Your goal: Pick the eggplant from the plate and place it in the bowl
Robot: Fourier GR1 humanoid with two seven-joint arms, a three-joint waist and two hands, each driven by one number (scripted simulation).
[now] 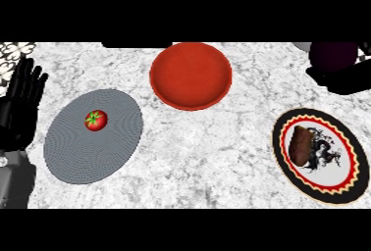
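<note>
The dark purple eggplant is at the top right of the head view, away from the patterned plate at the right. My right hand is curled round its lower part and hides some of it. The red bowl sits at the upper middle, to the left of the eggplant and hand, with nothing in it. The patterned plate has a red and yellow zigzag rim and a black picture in its middle, with a brown food item lying on it. My left hand rests open, fingers up, at the left edge.
A grey round plate lies at the left with a red tomato on it. A patterned object shows at the top left corner. The marble counter stretches between the two plates.
</note>
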